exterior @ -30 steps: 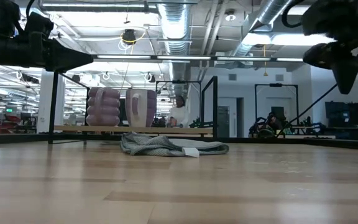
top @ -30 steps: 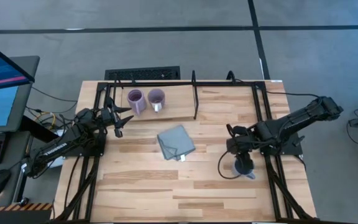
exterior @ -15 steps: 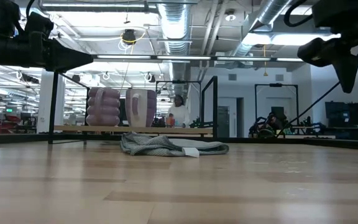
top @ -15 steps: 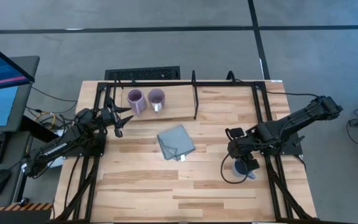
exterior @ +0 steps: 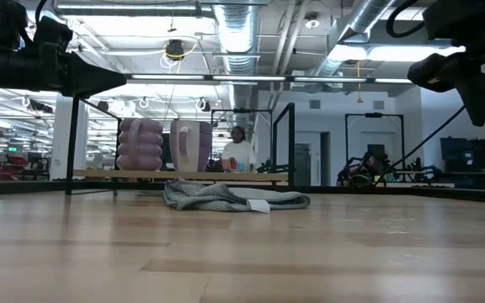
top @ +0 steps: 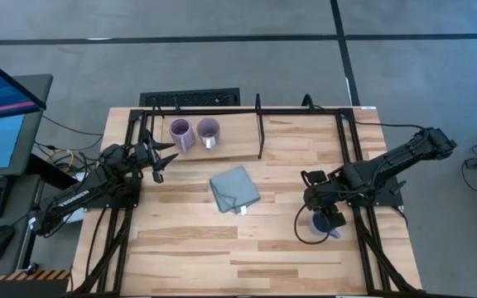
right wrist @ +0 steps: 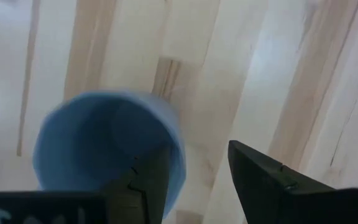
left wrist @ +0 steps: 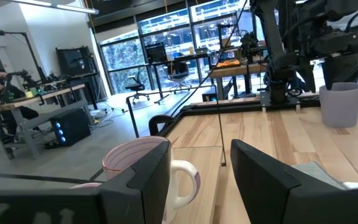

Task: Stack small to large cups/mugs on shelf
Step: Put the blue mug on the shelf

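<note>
Right end effector (right wrist: 194, 177) is spread, both fingers still above the blue-grey mug (right wrist: 107, 146). Rigid, glazed, probably slick: pinch the rim wall, not the handle. Left end effector (left wrist: 201, 171) idle, half spread.

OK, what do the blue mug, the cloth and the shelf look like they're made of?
Blue mug: probably ceramic or plastic; smooth and matte, no glare showing, so that stays open. Cloth: soft grey-blue fabric, rumpled into folds in the low view, with a small white tag. Shelf: pale wood board with visible grain, framed by thin black rods that look like metal.
</note>
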### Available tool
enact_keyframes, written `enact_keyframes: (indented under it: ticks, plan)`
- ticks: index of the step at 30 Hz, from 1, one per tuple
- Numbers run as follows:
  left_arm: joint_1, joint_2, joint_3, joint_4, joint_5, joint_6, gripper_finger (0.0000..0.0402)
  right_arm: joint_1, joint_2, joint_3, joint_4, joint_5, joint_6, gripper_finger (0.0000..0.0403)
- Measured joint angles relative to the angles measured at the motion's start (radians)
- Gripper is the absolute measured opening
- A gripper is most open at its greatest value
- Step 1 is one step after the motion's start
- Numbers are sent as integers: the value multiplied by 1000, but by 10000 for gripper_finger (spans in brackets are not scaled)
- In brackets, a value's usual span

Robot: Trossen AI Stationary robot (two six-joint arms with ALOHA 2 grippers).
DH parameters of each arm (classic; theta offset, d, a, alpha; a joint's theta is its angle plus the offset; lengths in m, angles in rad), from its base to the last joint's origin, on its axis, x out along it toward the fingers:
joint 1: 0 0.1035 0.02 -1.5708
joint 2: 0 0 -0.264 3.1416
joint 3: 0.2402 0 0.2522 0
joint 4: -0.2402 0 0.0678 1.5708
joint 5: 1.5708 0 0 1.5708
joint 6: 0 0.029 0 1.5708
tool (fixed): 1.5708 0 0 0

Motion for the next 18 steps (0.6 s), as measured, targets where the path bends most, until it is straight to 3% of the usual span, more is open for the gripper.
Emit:
enact_keyframes:
  ticks: [18]
  plan:
    - [0, 0, 0, 0, 0, 1, 162, -1, 0, -19, -22, 16, 24, 182]
